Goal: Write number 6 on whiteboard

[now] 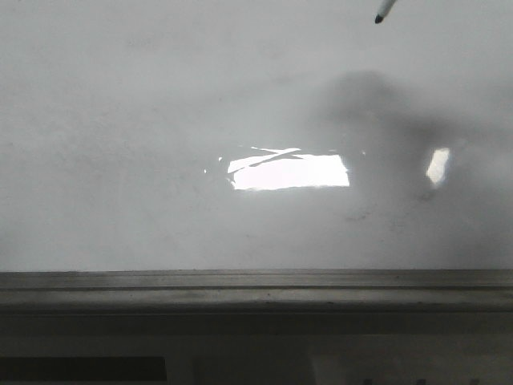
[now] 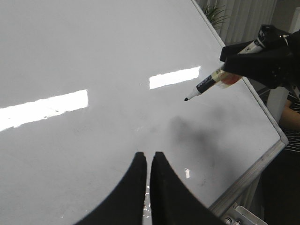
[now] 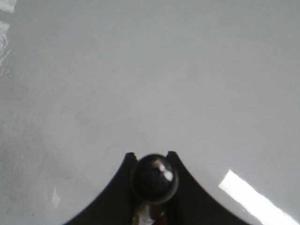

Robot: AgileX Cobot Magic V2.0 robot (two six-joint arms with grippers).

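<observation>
The whiteboard [image 1: 160, 120] fills nearly the whole front view, its glossy surface bare of any marker line, so the number 6 is not on it. A bright rectangular glare patch [image 1: 290, 171] sits just right of centre, with a smaller one further right. The grey metal frame strip [image 1: 256, 281] runs across the lower part of the frame, marking the board's near edge; below it the picture is dark and unclear.

At the top right of the front view only the black tip of the marker pen [image 1: 384, 11] shows, clear of the board, with its soft grey shadow below it.

In the left wrist view the right gripper [image 2: 234, 70], at the upper right, is clamped around the marker pen [image 2: 208, 83], whose black tip points down and to the left, hovering just above the surface; its shadow lies apart from the tip. The board's framed edge [image 2: 253, 173] runs diagonally down the right side, with a corner at the lower right. A potted plant [image 2: 216, 14] and pale vertical blinds stand beyond the edge at the top right.

The left gripper [image 2: 150, 161], at the bottom centre, has its two dark fingers pressed almost together with nothing between them, over open board.

In the right wrist view the pen's rounded black end [image 3: 154, 177] sits gripped between the fingers, with blank board all around
</observation>
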